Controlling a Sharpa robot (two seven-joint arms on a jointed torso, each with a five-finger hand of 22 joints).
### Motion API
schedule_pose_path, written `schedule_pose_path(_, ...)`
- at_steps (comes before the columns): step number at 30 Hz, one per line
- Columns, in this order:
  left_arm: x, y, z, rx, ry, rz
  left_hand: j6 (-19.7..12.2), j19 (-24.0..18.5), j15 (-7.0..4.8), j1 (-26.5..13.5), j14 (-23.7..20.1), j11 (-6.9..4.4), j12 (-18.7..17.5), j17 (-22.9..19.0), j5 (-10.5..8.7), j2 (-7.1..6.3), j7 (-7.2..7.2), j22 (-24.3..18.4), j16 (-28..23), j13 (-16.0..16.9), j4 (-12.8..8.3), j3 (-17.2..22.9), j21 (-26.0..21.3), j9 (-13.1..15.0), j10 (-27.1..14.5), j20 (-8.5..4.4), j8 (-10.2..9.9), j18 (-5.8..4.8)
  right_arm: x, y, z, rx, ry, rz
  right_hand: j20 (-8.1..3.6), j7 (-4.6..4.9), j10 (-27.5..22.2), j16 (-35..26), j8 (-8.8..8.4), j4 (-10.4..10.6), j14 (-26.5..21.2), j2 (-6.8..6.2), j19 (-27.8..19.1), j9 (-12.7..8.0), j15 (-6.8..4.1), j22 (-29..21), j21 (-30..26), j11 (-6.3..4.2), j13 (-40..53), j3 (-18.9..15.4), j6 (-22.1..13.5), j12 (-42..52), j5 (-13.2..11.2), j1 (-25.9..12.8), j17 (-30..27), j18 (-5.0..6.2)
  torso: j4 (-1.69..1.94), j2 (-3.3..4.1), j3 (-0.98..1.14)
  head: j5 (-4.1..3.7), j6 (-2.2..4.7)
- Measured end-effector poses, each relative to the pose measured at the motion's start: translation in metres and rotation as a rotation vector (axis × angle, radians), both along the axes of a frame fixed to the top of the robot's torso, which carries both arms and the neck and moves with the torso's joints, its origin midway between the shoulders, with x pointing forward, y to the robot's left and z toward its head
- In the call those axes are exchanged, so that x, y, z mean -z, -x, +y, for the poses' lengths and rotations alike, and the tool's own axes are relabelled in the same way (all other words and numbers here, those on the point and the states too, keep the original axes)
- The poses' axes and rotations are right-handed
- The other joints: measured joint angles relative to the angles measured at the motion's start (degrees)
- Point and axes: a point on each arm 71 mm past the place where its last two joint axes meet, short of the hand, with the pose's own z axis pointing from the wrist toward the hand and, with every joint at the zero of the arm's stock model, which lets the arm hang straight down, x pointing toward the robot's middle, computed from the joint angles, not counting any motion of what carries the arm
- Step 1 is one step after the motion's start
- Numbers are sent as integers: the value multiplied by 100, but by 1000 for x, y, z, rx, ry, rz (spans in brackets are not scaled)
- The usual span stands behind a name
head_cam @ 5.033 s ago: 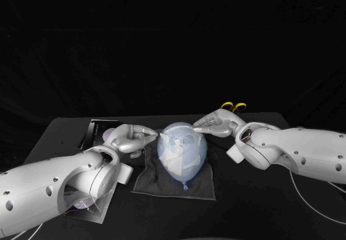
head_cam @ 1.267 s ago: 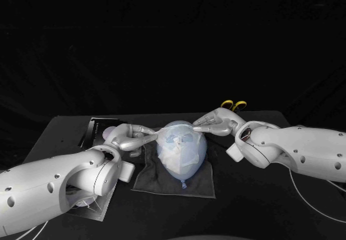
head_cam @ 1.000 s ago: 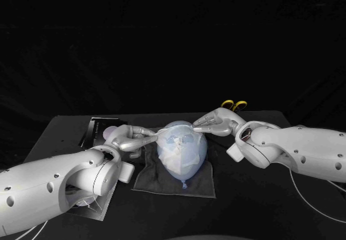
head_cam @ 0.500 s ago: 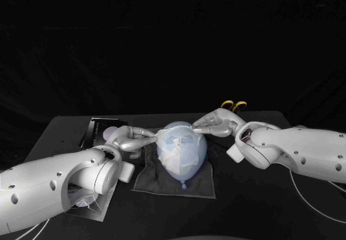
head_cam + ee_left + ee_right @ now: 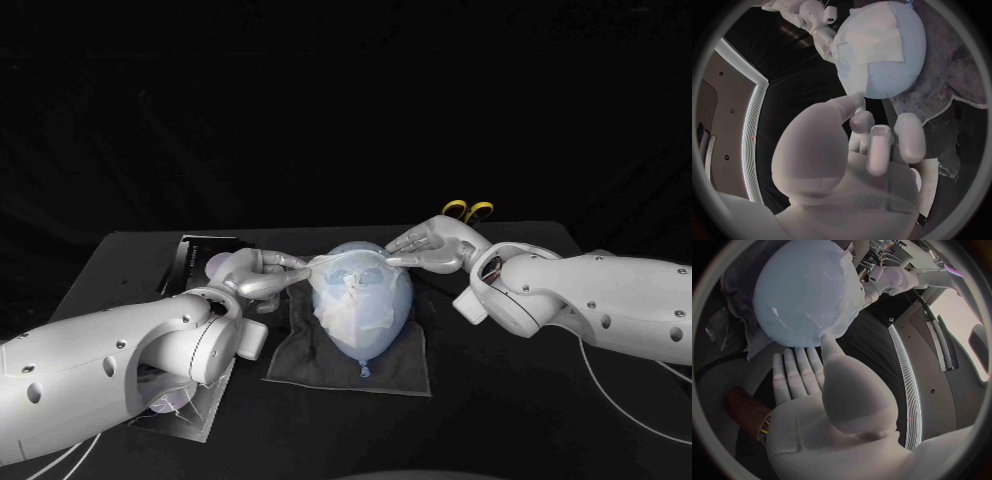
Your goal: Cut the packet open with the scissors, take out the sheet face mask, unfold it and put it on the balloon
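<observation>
On the black table (image 5: 498,405), mid-frame, a white sheet mask (image 5: 358,285) over a pale blue balloon (image 5: 364,350) is pinched by left hand (image 5: 257,272) and touched by right hand (image 5: 433,245). It is judged limp and tearable; its edges are best held lightly.

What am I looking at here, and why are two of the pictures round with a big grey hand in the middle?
This is a robot with two white arms, each ending in a silver hand. The square picture comes from a camera on its head, looking down at a black table. The round ones come from wide-angle cameras at the wrists, so each shows that arm's own hand from behind. On the table lies a dark cloth, and on it a pale blue balloon with a white sheet face mask draped over it. Yellow-handled scissors lie behind the right hand. It and the left hand touch the mask's edges from either side with their fingertips. The left hand pinches it; the right only touches it.
</observation>
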Motion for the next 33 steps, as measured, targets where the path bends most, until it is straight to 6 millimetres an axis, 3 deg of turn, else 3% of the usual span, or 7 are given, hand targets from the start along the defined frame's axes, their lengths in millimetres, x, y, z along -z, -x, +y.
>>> schedule_pose_path(4,0,-1,0,0,-4,2,-34,2,0,0,-1,26,-113,0,0,0,15,17,0,-120,0,0,0,37,-90,2,-29,0,0,0,0,3,0,-5,0,0,0,0,0,0,0,0,0,2,0,0,0,0,5,0,0,0,0,0,0,-1,1,-2,0,3,0)
schedule_pose_path(7,1,-1,1,1,-8,7,-391,21,55,-73,14,105,-422,0,5,20,106,17,0,-455,15,31,0,-32,-311,21,-264,0,0,0,-1,8,1,-8,0,0,0,0,0,0,0,0,0,3,0,0,0,0,4,0,0,0,0,0,0,-2,2,-3,1,4,5)
schedule_pose_path(11,2,-2,2,4,-17,19,-934,-107,228,-158,23,286,-1040,0,14,-106,334,-141,-23,-1152,16,78,-71,-290,-799,161,-633,0,0,0,-2,17,2,-13,0,0,0,0,0,0,0,0,0,3,0,0,0,0,4,0,0,0,0,0,0,-3,1,-3,2,1,9)
schedule_pose_path(15,4,-2,3,12,-25,35,-1139,-134,288,-172,22,369,-1185,0,14,-175,422,-183,-34,-1383,15,79,-74,-415,-961,237,-783,-1,0,-1,-4,27,2,-19,0,0,0,0,0,1,-21,0,0,3,21,0,0,0,4,0,0,0,0,0,-5,-4,1,-3,2,-3,7)
schedule_pose_path(26,7,-3,7,22,-41,63,-1256,-132,296,-172,31,399,-1185,0,13,-174,440,-193,-40,-1450,17,76,-84,-508,-991,277,-863,-1,-1,0,-10,53,-1,-33,7,0,0,0,0,1,-21,-6,93,4,21,9,0,0,8,0,0,3,0,-73,-5,-40,1,-3,1,-8,-4)
schedule_pose_path(29,7,-3,12,14,-44,62,-1237,-178,296,-171,31,382,-1201,0,14,-174,430,-278,-68,-1520,58,36,-139,-515,-1061,322,-841,-1,-2,2,-13,62,-8,-40,1,0,0,45,38,1,214,27,244,4,-2,44,43,0,8,0,0,3,0,-103,22,-41,0,-3,1,-8,-5)
schedule_pose_path(33,6,-2,20,6,-42,54,-1024,-290,296,-211,31,390,-1363,0,13,-186,419,-433,-128,-1702,145,-3,-228,-526,-1290,326,-697,0,-4,5,-18,77,-27,-51,-4,18,111,162,112,34,424,18,481,32,-85,97,164,-66,9,-33,77,33,0,-154,71,98,1,-8,1,-19,-7)
